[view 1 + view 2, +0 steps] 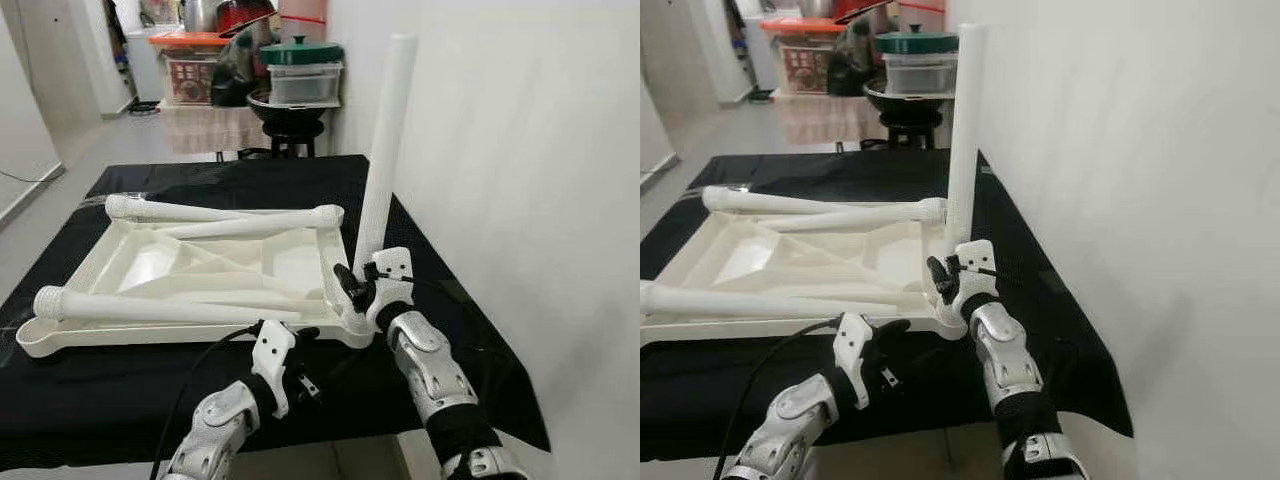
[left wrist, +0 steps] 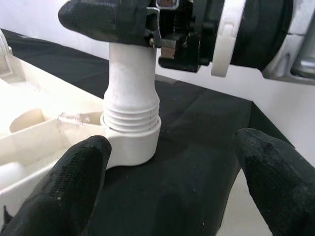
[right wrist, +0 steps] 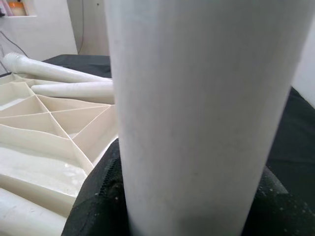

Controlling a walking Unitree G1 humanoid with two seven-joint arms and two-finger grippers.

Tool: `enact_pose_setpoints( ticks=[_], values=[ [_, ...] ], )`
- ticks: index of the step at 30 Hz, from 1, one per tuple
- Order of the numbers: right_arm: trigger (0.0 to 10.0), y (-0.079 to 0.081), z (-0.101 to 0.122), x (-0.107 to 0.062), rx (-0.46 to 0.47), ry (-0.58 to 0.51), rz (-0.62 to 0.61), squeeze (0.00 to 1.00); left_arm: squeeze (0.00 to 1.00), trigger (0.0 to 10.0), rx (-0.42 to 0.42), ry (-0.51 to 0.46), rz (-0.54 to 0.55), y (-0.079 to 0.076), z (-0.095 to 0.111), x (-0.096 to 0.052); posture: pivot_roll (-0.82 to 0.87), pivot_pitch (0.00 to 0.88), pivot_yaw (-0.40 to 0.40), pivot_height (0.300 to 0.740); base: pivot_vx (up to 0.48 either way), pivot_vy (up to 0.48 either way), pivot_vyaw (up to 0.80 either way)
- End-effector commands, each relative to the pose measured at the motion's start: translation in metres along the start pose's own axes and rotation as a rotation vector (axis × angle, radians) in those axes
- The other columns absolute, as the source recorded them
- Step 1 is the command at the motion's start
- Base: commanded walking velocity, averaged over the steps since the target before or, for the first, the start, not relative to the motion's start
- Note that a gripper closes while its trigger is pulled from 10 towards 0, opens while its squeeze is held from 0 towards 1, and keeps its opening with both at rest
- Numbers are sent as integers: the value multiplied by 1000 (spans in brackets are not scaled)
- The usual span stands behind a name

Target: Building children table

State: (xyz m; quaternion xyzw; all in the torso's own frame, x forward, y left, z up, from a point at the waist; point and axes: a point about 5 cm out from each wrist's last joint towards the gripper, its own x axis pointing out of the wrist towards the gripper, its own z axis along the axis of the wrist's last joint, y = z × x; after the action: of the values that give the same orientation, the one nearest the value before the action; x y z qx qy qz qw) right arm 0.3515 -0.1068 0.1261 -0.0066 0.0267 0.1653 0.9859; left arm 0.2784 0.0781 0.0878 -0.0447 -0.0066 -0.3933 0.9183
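A white tabletop is lying upside down on a black-covered worktop. The right end effector is gripping an upright white leg seated in the tabletop's near right corner socket. The left end effector is hovering with fingers wide apart, just beside that corner. Three loose legs are lying across the tabletop.

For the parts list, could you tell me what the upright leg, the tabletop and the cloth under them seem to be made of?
Leg: apparently moulded white plastic, matt, with threads at its base, held by the right gripper.
Tabletop: likely the same cream plastic, slightly glossy, its ribbed underside up.
Cloth: black, matt, probably fabric, draping over the edge.
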Motion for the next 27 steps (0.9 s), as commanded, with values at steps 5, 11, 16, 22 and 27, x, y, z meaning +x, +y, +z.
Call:
enact_pose_setpoints(
  ticks=[5,11,16,22,27],
  values=[
    [10000,13,5,0,35,-11,157,1000,0,10000,0,1,-8,-1,0,4,-10,0,-54,740,0,0,0],
    [10000,11,31,-3,-88,-52,648,0,0,10000,1,0,-6,0,1,6,-5,0,-53,740,0,0,0],
    [10000,-8,45,-1,-152,-31,778,0,0,10000,2,-2,-2,1,2,6,-1,0,-56,740,0,0,0],
    [0,-21,55,1,-104,-12,857,0,0,10000,5,-3,2,1,3,6,15,0,-66,740,0,0,0],
    [0,-27,55,1,-79,-13,881,0,0,10000,4,-4,2,2,4,6,19,0,-67,740,0,0,0]
  ],
)
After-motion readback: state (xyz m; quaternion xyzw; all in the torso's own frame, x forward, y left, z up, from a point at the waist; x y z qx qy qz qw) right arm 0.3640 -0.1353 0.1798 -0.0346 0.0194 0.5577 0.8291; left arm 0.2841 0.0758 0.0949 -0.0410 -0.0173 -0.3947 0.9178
